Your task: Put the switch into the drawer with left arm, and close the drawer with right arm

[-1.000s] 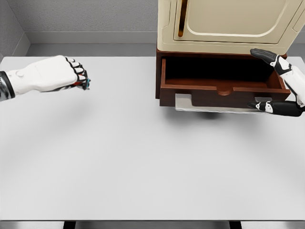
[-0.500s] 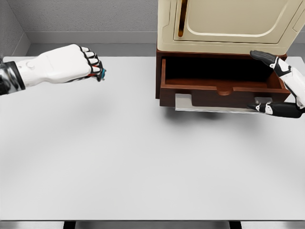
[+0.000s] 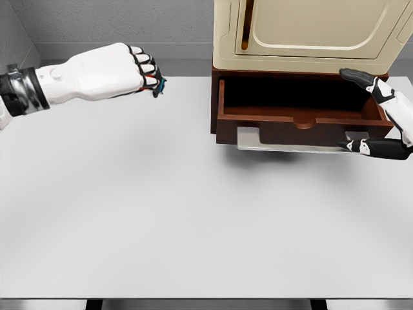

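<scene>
My left hand is raised above the table's far left and curled tight around the switch, of which only a red and teal edge peeks out past the knuckles. The brown wooden drawer stands pulled out under a cream cabinet, its inside dark and showing nothing. The left hand is well left of the drawer. My right hand waits at the drawer's right front corner, fingers spread, thumb low beside the front panel.
The white table spreads across the view. A grey flat plate shows under the drawer's front. The grey wall runs behind the table.
The left hand has carried the switch up and to the right, toward the drawer. The right hand has stayed put.
</scene>
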Robot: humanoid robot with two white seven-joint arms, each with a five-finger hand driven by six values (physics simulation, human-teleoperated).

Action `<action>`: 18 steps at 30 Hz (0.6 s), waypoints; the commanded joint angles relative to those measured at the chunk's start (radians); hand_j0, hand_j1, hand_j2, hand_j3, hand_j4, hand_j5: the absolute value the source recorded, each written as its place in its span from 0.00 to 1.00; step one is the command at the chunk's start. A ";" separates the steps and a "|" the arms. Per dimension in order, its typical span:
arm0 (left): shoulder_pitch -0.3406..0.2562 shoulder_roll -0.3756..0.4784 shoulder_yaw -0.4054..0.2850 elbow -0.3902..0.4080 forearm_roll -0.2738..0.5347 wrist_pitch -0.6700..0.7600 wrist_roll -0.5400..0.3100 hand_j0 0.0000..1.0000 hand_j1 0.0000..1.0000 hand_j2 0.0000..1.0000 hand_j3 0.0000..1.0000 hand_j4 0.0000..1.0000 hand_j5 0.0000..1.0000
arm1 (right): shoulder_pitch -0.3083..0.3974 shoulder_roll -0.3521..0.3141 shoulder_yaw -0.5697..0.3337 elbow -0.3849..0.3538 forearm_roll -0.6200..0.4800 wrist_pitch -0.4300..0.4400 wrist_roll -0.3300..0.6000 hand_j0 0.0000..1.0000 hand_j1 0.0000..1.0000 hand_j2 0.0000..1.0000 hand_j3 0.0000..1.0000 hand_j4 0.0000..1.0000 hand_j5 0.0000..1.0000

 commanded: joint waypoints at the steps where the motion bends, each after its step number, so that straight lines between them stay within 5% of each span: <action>1: 0.000 -0.016 0.001 -0.013 0.002 0.001 0.001 0.44 0.44 0.44 0.44 0.44 0.44 | 0.000 -0.001 0.000 0.000 -0.006 0.000 -0.001 1.00 1.00 1.00 1.00 1.00 1.00; 18: -0.074 -0.110 -0.039 -0.054 -0.003 0.001 -0.007 0.45 0.45 0.45 0.45 0.45 0.45 | 0.000 -0.003 0.000 0.000 -0.006 0.000 -0.001 1.00 1.00 1.00 1.00 1.00 1.00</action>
